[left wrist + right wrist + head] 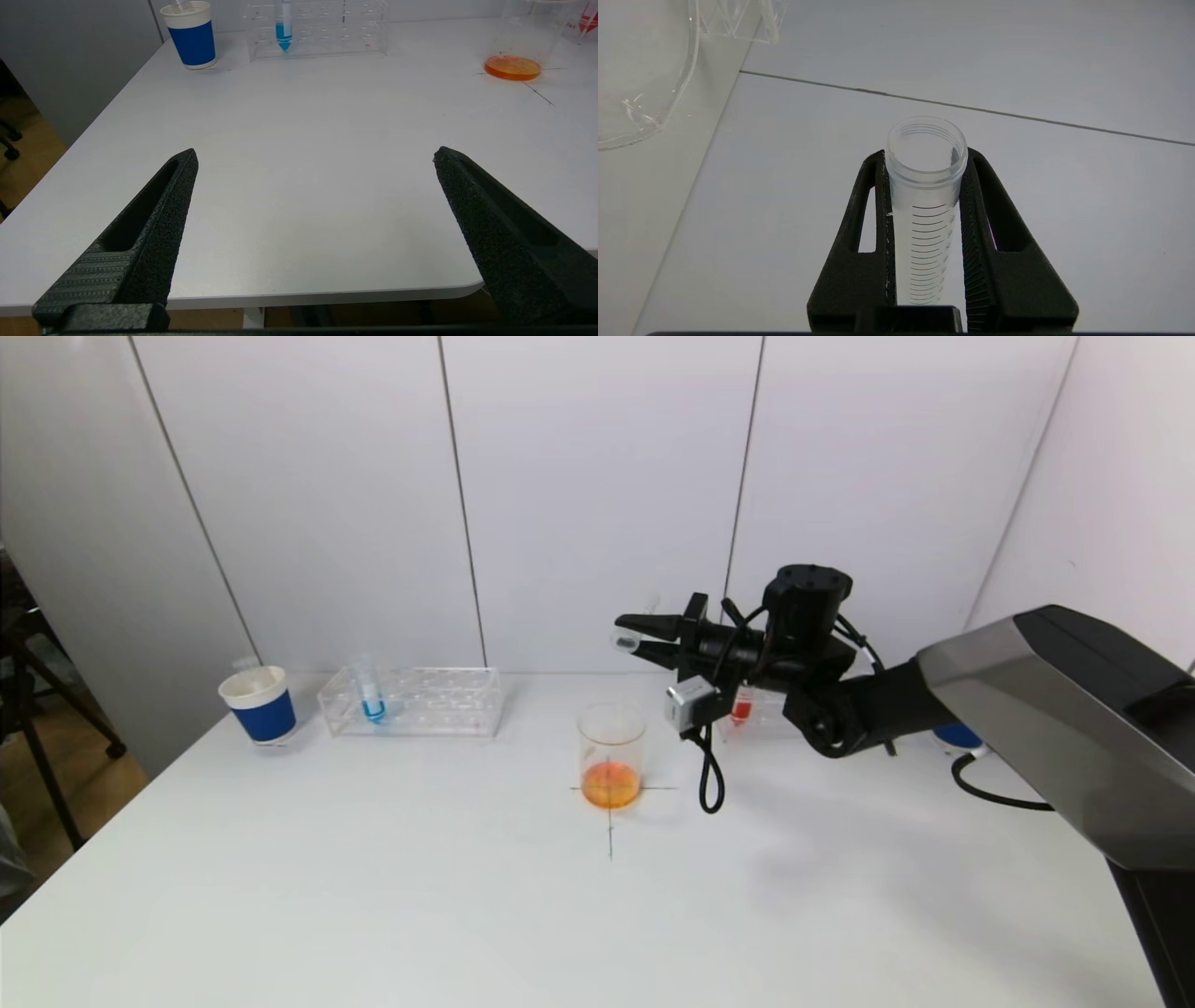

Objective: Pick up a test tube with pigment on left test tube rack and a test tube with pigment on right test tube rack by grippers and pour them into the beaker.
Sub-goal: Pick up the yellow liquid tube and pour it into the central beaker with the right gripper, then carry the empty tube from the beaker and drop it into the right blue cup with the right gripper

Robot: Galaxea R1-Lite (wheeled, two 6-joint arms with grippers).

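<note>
Now right pincer [627,639] clenched on an emptied test tube [926,186], held sideways above the beaker [611,756] of orange liquid, left pincer [315,156] spread wide, holding nothing, raised over the table [299,163], blue tube [372,695] upright in left rack [411,702].

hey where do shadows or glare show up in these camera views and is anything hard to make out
Head view: soft even light, faint shadow of the right arm on the table; the tube in the right end effector is hard to make out. Left wrist view: left end effector parked near the table edge, beaker lit clearly. Right wrist view: glints on the clear beaker rim.
</note>
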